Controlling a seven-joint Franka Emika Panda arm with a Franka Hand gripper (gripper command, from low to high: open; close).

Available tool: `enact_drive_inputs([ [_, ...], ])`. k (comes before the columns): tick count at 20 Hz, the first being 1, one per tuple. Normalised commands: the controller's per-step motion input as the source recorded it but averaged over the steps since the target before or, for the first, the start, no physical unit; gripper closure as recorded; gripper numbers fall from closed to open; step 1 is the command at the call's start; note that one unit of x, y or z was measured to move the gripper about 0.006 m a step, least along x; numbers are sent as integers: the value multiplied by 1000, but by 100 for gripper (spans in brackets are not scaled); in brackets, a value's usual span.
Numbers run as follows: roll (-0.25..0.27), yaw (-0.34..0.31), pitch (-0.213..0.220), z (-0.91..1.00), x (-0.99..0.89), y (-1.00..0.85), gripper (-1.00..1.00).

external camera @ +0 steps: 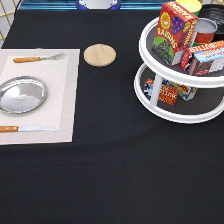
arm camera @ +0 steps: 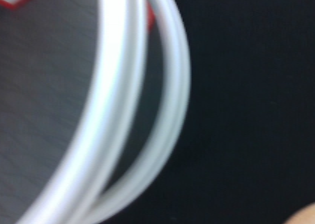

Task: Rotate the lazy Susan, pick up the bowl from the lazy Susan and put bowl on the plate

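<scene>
The lazy Susan (external camera: pixel 150 37) stands at the exterior view's right, two white-rimmed tiers with dark grey surfaces. Its white rims (arm camera: pixel 120 115) fill the wrist view from close by, beside the black cloth. The silver plate (external camera: pixel 22 95) lies empty on a pale placemat at the exterior view's left. A dark glossy shape (external camera: pixel 218 25) shows behind the can at the upper tier's far right edge; I cannot tell whether it is the bowl. The gripper does not show in the exterior view.
The upper tier holds a red raisins box (external camera: pixel 174 32), a can (external camera: pixel 205 30) and a red carton (external camera: pixel 202 57); another carton (external camera: pixel 167 91) is on the lower tier. A tan wooden disc (external camera: pixel 99 55) lies on the black cloth. A fork (external camera: pixel 37 58) and knife (external camera: pixel 20 129) flank the plate.
</scene>
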Motion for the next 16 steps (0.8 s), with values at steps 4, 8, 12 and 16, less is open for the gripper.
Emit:
enact_drive_inputs([
  [4, 277, -37, 43, 83, 531, 188, -100],
  [8, 220, -29, 38, 14, 554, 265, -100],
  [12, 195, -18, 15, 0, 495, 270, -100],
  [16, 159, 0, 1, -27, 448, 301, -100],
])
